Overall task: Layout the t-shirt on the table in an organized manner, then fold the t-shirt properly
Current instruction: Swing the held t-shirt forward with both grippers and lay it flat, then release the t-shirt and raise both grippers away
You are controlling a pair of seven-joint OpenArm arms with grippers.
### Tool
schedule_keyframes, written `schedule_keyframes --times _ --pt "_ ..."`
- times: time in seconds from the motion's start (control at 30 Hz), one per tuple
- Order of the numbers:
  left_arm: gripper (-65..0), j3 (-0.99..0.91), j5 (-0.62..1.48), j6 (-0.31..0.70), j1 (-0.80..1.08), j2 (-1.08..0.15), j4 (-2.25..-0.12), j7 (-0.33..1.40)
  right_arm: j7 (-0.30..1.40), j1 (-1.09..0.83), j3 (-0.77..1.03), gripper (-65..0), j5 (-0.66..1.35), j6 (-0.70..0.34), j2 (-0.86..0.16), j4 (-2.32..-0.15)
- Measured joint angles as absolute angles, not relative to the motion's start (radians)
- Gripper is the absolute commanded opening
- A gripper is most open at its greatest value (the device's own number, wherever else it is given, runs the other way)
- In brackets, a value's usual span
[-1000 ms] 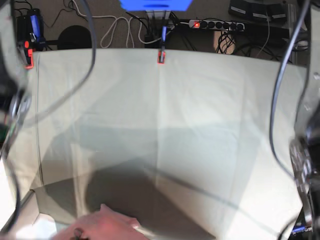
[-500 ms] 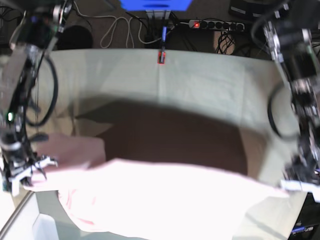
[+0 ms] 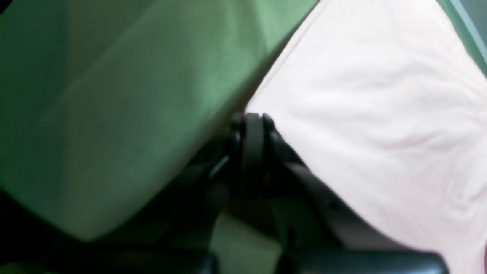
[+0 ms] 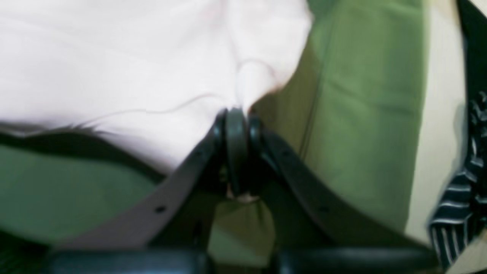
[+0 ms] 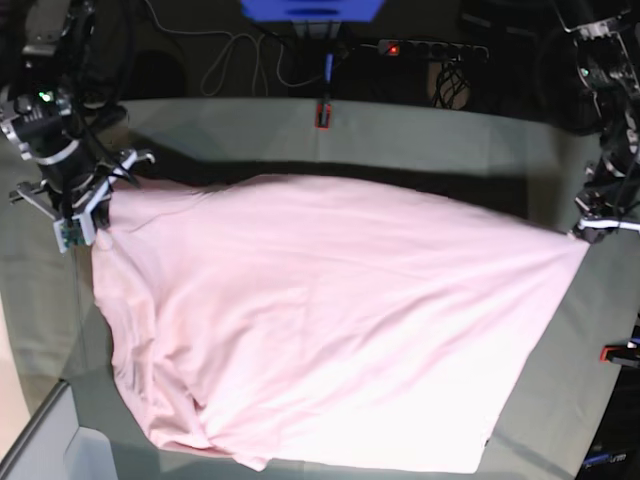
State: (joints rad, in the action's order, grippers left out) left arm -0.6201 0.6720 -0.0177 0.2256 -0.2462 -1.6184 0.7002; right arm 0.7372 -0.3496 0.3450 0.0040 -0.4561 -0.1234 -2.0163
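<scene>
The t-shirt [image 5: 330, 320] is stretched between my two arms over the middle and near half of the table [image 5: 420, 135], a broad pale pink sheet with its plain side up; I see no lettering or print from here. I have the right gripper [image 5: 88, 215] at about 9 o'clock in the base view, jaws pinched together on one corner of the fabric. The right wrist view shows cloth bunched right at the closed tips. The left gripper [image 5: 590, 228] sits at about 3 o'clock, likewise clamped shut on the opposite corner, with the fabric edge running straight into the tips [image 3: 253, 121] in the left wrist view.

I judge the spreading step as partly done. The far edge between my grips looks taut, and a dark shadow beneath it suggests it hangs well above the surface. The side toward 7 o'clock is rumpled and doubled, and the near hem reaches the table's front edge. Which corners I hold, shoulders or hem, I cannot say for sure, as the wrist views are blurred. Lowering, smoothing and all the folding remain.

Nothing lies on the cloth in the way. A red-orange clamp [image 5: 322, 114] sits at 12 o'clock, another clamp [image 5: 612, 352] near 4 o'clock, and cables and a power strip [image 5: 432, 48] lie beyond the far edge.
</scene>
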Motion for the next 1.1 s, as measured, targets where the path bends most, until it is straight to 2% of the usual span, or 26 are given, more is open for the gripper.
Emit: schedule_keyframes --times 0.23,0.4,0.57,0.63,0.73,0.83,0.93,1.1 --pt "-65.0 -0.704 0.748 -0.025 0.308 -0.249 -1.625 0.696 0.733 -0.343 0.478 -65.0 -0.010 -0.693 -0.089 -2.020" --pt "-65.0 -0.698 0.752 -0.023 0.306 -0.249 -1.596 0.692 0.733 -0.262 0.445 -65.0 -0.017 -0.695 -0.086 -1.990" --pt "-65.0 -0.694 0.753 -0.022 0.270 -0.205 -1.595 0.698 0.738 -0.146 0.357 -65.0 -0.014 -0.702 -0.087 -1.866" --pt "-65.0 -0.694 0.753 -0.022 0.265 -0.206 -1.595 0.695 0.742 -0.108 0.339 -61.9 -0.016 -0.702 -0.093 -1.790" --pt "-64.5 -0.694 0.752 -0.023 0.268 -0.208 -1.595 0.693 0.739 -0.060 0.317 -51.9 -0.017 -0.700 -0.112 -1.683" --pt "-58.5 -0.695 0.750 -0.023 0.271 -0.207 -1.595 0.695 0.751 -0.030 0.316 -40.3 -0.021 -0.702 -0.124 -1.623" --pt "-49.1 -0.696 0.753 -0.023 0.272 -0.210 -1.595 0.695 0.742 -0.027 0.356 -33.2 -0.018 -0.702 -0.149 -1.661" --pt "-34.6 -0.701 0.754 -0.019 0.270 -0.213 -1.532 0.694 0.736 -0.086 0.527 -29.1 -0.021 -0.699 -0.148 -1.735"
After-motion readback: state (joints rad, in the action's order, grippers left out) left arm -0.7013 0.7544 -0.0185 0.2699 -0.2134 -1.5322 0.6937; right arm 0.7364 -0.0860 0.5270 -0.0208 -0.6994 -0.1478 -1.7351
